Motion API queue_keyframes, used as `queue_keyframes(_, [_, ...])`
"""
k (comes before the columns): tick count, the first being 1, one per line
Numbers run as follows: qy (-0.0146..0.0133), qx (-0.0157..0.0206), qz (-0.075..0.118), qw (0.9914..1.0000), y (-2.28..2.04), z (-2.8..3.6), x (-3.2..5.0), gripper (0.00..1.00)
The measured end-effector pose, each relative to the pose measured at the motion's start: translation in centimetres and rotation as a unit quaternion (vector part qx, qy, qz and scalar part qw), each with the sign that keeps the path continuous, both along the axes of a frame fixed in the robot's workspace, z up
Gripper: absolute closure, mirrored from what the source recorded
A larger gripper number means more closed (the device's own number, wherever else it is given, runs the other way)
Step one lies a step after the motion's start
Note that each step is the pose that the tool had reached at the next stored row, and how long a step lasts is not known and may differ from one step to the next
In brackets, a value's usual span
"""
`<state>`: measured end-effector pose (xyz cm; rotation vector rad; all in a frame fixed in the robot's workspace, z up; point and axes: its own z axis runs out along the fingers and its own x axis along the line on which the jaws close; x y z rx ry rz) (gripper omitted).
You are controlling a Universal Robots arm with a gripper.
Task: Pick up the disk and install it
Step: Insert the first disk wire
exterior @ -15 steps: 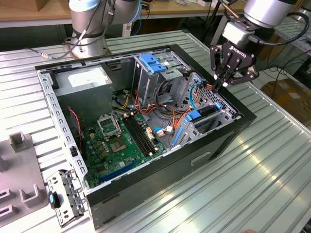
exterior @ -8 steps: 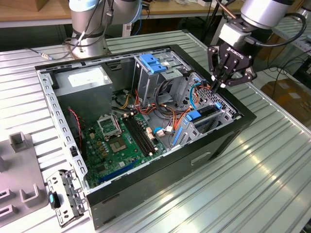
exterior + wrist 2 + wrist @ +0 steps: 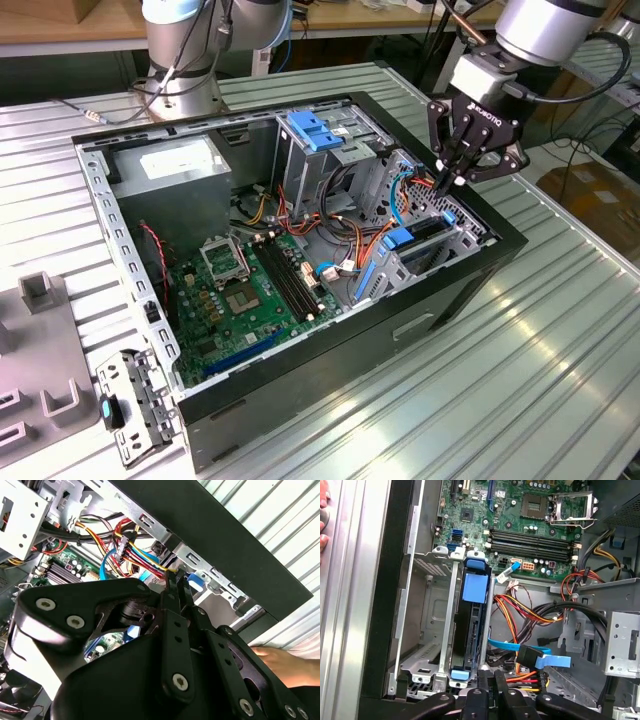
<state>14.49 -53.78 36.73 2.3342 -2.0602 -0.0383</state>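
The table (image 3: 560, 340) was ribbed metal, bright and faintly glossy. The computer case (image 3: 420, 330) had matt black painted walls outside and bare grey sheet metal inside. The circuit board (image 3: 240, 300) was dark green with a slight sheen. The drive cage (image 3: 427, 630) was dull stamped steel, punched with holes. The disk (image 3: 472, 625) seated in it showed smooth blue plastic rails and a dark edge. The cables (image 3: 530, 612) wore shiny plastic sheathing, red, orange, yellow and black. The gripper (image 3: 448, 180) was black, matt metal with bright screw heads in the second wrist view.
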Motion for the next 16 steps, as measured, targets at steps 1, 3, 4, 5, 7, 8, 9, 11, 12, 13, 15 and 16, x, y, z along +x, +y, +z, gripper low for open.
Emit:
queue_keyframes(1, [0.0000,0.0000,0.000,1.00000,0.00,0.00,0.00,0.83])
queue_keyframes(3, [0.0000,0.0000,0.000,1.00000,-0.01,0.00,0.00,0.83])
queue_keyframes(4, [0.0000,0.0000,0.000,1.00000,-0.01,0.00,0.00,0.83])
queue_keyframes(5, [0.0000,0.0000,0.000,1.00000,-0.01,0.00,0.00,0.83])
queue_keyframes(7, [0.0000,0.0000,0.000,1.00000,-0.01,-0.01,0.00,0.83])
queue_keyframes(8, [0.0000,0.0000,0.000,1.00000,-0.01,0.00,0.00,0.83])
queue_keyframes(9, [0.0000,0.0000,0.000,1.00000,-0.01,0.00,0.00,0.83])
queue_keyframes(11, [0.0000,0.0000,0.000,1.00000,-0.05,-0.01,0.00,0.83])
queue_keyframes(12, [0.0000,0.0001,0.000,1.00000,-0.28,-0.11,-0.02,0.83])
queue_keyframes(13, [-0.0001,0.0001,-0.001,1.00000,-0.38,-0.26,-0.08,0.83])
queue_keyframes(15, [-0.0006,0.0000,-0.002,1.00000,-0.44,-0.63,-0.41,0.83])
queue_keyframes(16, [-0.0009,0.0000,-0.002,1.00000,-0.45,-0.72,-0.57,0.83])
